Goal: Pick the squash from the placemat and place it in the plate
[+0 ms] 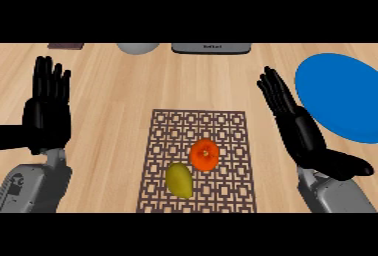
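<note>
Squash, the yellow-green oval one [179,180], is lying on the brown patterned placemat [198,161], touching an orange round fruit [204,154], left of the right hand [299,127], which is hanging released; nothing is being grasped yet. Next, I judge, that hand is needing to reach left, then carry it to the blue round plate [341,95] just right. The left hand [47,110] is resting open at the left edge.

The grey appliance [211,48] bears small lettering (too blurred to read).

Light wooden counter top [118,100]. At far edge: dark brown flat object [66,46], round grey bowl-like object [138,47], grey appliance base [211,48]. Round orange fruit [204,154] lying mid-view.
</note>
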Controlling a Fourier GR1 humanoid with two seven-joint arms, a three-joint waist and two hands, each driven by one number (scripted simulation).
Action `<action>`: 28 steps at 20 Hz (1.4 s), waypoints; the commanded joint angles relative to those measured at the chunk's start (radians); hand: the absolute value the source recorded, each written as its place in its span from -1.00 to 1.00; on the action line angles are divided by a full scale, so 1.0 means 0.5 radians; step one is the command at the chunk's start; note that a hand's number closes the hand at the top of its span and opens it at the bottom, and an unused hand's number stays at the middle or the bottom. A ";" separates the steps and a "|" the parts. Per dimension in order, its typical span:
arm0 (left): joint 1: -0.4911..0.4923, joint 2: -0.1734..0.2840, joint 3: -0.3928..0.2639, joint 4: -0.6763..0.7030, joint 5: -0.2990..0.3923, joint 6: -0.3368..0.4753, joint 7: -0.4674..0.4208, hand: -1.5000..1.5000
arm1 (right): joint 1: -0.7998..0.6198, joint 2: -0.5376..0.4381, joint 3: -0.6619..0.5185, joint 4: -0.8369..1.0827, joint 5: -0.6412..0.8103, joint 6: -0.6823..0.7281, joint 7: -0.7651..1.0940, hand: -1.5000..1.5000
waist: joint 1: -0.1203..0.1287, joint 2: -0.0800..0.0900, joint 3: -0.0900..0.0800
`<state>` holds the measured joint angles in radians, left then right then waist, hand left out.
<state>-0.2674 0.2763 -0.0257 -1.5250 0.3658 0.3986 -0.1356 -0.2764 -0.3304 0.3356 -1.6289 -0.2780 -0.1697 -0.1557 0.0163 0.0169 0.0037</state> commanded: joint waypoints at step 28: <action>0.495 0.271 -0.195 0.416 -0.231 -0.633 -0.115 0.00 | 0.036 0.224 1.033 0.024 1.881 -0.909 1.376 -1.00 | -0.070 -0.053 -0.014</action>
<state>-0.0474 0.3986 -0.1380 -1.3252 0.2383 0.1131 -0.1717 -0.2690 -0.1405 0.8505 -1.5553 0.5624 -0.7356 0.3619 -0.0136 -0.0072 -0.0023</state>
